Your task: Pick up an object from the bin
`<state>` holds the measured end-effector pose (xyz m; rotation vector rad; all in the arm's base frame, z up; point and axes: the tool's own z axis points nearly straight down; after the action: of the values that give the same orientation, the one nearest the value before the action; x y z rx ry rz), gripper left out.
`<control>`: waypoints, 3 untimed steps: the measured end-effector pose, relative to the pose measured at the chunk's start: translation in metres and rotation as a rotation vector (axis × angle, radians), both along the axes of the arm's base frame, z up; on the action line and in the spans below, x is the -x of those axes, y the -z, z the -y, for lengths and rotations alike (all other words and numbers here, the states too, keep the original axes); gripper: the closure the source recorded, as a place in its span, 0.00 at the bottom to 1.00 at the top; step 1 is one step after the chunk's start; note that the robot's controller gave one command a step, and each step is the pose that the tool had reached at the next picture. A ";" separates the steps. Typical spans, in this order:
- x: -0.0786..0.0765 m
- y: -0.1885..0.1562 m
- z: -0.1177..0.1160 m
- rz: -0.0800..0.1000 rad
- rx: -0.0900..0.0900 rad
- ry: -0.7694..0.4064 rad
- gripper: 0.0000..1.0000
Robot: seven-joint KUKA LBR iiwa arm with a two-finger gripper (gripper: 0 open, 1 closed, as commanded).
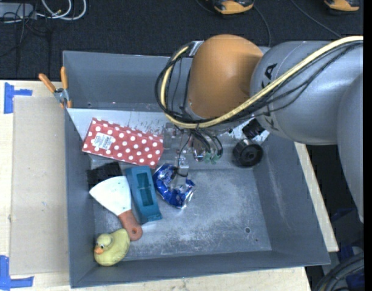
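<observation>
- Camera view, from above: the gripper (pixel 181 166) hangs low over the middle of the grey bin (pixel 234 217), its tip at the upper edge of a crumpled blue-and-white wrapper (pixel 173 188).
- Whether the gripper is released or clenched cannot be told. Cables (pixel 201 147) crowd its tip, and nothing can be made out as grasped.
- The wrapper lies on the bin floor, just right of a blue box (pixel 143 194) and touching or almost touching it. It sits below the corner of a red white-dotted packet (pixel 122 141).
- The arm comes down steeply from the right, probably because the wrapper has bare floor on its right and lower sides. The blue box hems it in on the left.
- The wrapper is bunched up, so its long axis is weak. It appears to run from upper left to lower right, with no clear leading end.
- A white scraper (pixel 113 196) and a yellow rubber duck (pixel 111 247) lie toward the lower left, well apart from the gripper.
</observation>
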<state>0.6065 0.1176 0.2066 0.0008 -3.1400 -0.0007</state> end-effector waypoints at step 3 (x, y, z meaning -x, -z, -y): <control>0.007 0.137 0.045 -0.003 0.000 0.075 0.00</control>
<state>0.5997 0.0722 0.0698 -0.1160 -3.1344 -0.0009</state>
